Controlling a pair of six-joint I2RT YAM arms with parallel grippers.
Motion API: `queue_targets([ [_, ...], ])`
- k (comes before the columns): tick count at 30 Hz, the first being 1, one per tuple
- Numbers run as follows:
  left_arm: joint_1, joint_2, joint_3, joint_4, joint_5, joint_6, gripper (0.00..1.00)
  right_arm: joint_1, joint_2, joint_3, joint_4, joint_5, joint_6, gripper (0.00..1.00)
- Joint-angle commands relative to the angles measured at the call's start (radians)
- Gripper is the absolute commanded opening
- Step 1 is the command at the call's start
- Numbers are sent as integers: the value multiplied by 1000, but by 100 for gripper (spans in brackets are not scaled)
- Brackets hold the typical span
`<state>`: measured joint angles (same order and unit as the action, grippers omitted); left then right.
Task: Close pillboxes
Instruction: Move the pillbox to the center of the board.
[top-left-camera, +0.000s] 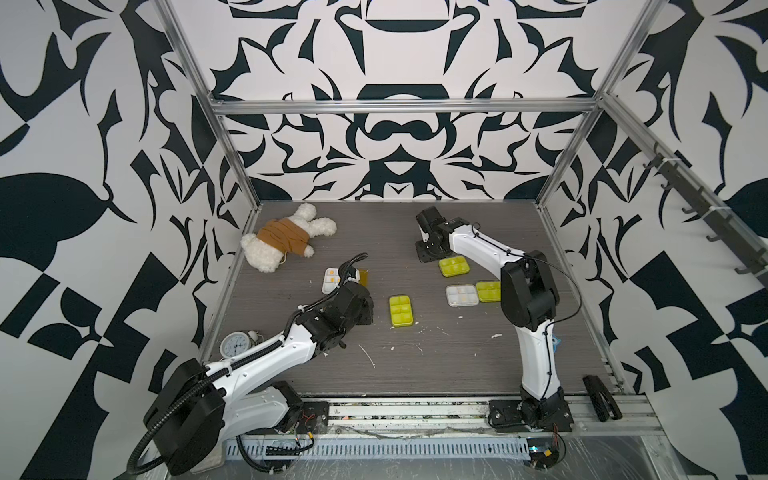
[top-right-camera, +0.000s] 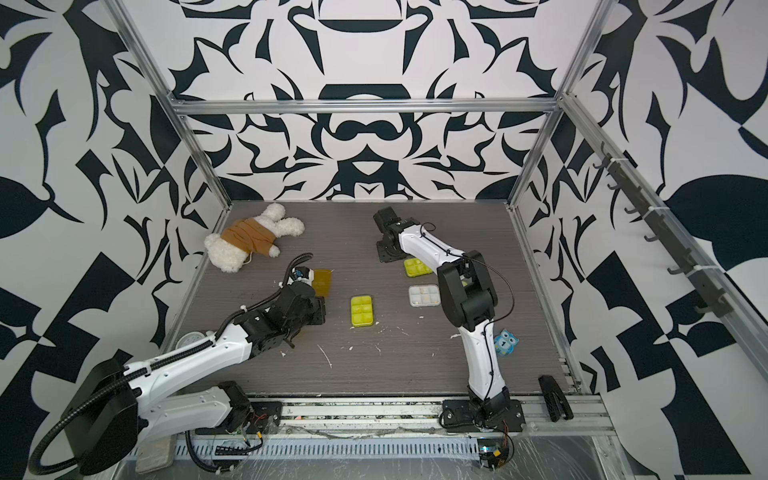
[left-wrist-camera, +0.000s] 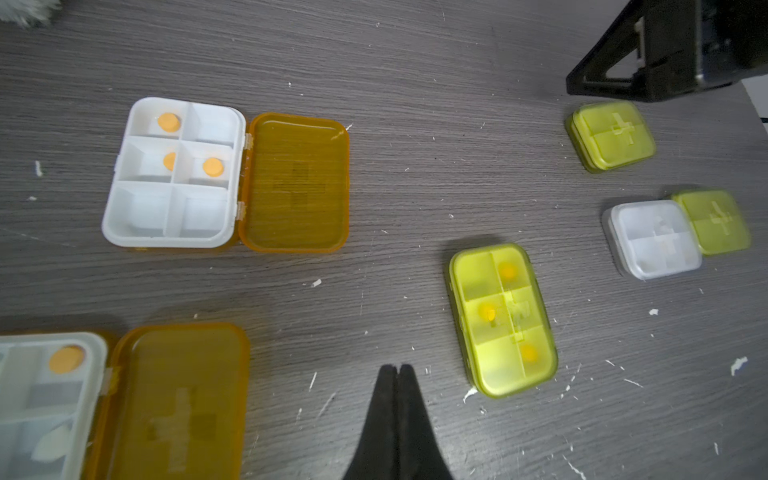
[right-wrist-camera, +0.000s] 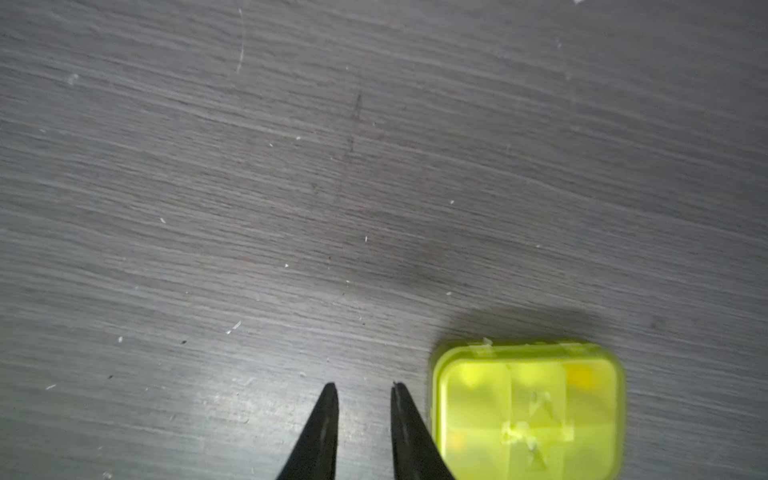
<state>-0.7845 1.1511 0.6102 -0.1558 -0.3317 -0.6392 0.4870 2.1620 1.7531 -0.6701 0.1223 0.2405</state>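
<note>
Both top views are coming from high over the front edge, tilting down and taking in the whole table (top-left-camera: 457, 365) with the left arm (top-left-camera: 286, 349) and right arm (top-left-camera: 536, 361), so they're overlapping almost fully. My left wrist cam is riding a fair way up, peering past the left gripper (left-wrist-camera: 397, 368) and catching all six pillboxes (left-wrist-camera: 503, 320). The right wrist cam is hugging the table, looking past the right gripper (right-wrist-camera: 363, 384) at mostly bare wood plus one green box (right-wrist-camera: 528, 411). That green box is also showing in the left wrist view and both top views.
</note>
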Motion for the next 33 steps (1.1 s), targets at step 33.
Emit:
queue_targets([
  [33, 4, 33, 42, -8, 37, -6, 1, -166, -153, -286, 103, 123, 103, 22],
])
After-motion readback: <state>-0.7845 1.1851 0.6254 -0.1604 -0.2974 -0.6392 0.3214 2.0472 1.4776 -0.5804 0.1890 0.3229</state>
